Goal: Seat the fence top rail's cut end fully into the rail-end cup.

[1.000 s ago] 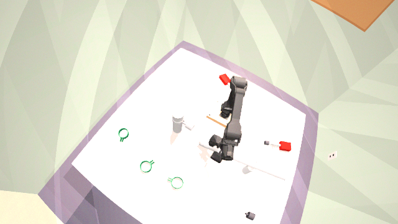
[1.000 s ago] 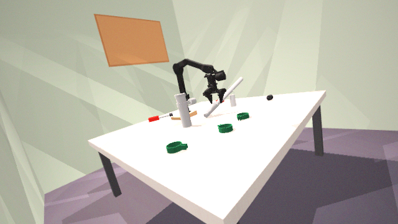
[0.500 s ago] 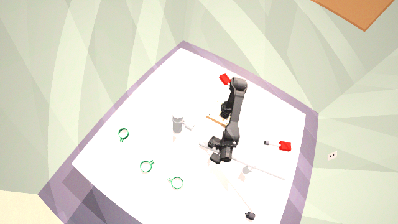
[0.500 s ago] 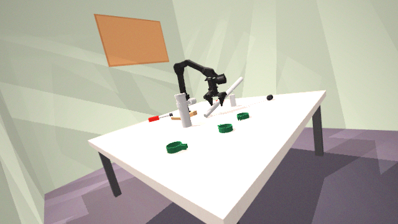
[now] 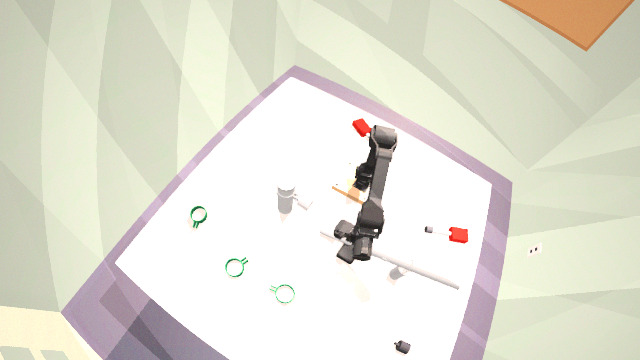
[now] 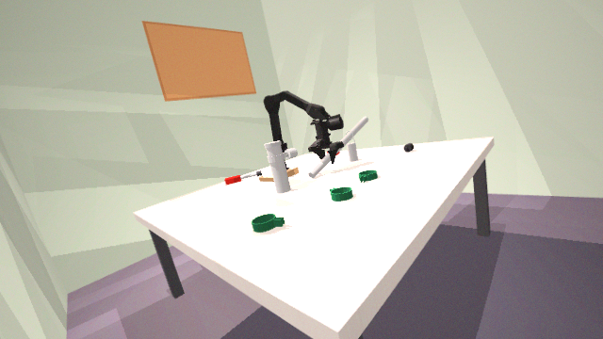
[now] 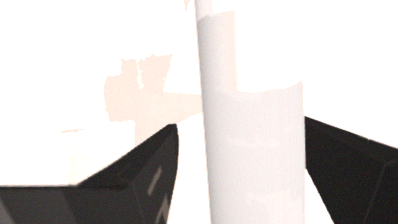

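Note:
The pale grey rail [image 5: 420, 272] [image 6: 359, 126] [image 7: 255, 150] slants through the loop on the small post [image 6: 352, 152]. Its end nearer the big post is low by the table, outside the cup; its far end is high. The big post [image 5: 285, 200] [image 6: 281, 176] stands upright, its band near the cap. The rail-end cup [image 5: 305, 203] [image 6: 292, 153] sticks out from the band. My gripper [image 5: 345, 241] [image 6: 328, 157] [image 7: 240, 122] is partly open around the rail. A gap shows at the left finger; the right fingertip looks close to or against the rail.
Three green rings, one here [image 5: 198, 214] [image 6: 267, 222], lie on the table [image 5: 175, 270] [image 6: 306, 264]. A red-handled tool [image 5: 458, 235] lies on the right, another [image 5: 361, 127] by the arm base. A wooden piece [image 5: 347, 194] lies near the base, a small black part [image 5: 402, 346] [image 6: 409, 147] farther off.

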Motion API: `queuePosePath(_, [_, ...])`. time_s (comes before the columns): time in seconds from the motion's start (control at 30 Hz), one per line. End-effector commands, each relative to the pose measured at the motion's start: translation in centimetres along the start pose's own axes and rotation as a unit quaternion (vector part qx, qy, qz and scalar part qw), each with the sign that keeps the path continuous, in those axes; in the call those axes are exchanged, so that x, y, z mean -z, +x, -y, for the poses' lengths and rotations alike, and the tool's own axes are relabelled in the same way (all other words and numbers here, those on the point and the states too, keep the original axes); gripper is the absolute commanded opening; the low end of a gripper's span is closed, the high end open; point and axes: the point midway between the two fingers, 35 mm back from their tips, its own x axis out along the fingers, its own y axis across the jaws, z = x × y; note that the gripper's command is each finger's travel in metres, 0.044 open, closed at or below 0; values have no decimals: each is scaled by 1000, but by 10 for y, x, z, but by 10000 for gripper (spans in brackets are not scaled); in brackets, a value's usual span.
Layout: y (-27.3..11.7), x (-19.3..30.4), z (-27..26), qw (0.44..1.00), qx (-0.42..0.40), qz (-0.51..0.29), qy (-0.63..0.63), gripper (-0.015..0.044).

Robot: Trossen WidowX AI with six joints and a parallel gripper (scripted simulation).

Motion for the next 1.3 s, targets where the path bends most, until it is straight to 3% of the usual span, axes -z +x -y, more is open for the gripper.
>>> queuePosePath(0.0, [1, 0, 1, 1000, 2, -1, -2, 177])
queuePosePath(0.27, [1, 0, 1, 1000, 2, -1, -2, 124])
queuePosePath(0.43, [-4, 0, 2, 1000, 2, -1, -2, 0])
queuePosePath(0.63, [-14, -6, 1, 1000, 3, 23, -1, 0])
queuePosePath(1.1, [-75, -42, 1, 987, 3, 163, -1, 0])
queuePosePath(1.27, [-77, -43, 1, 986, 4, 167, -2, 0])
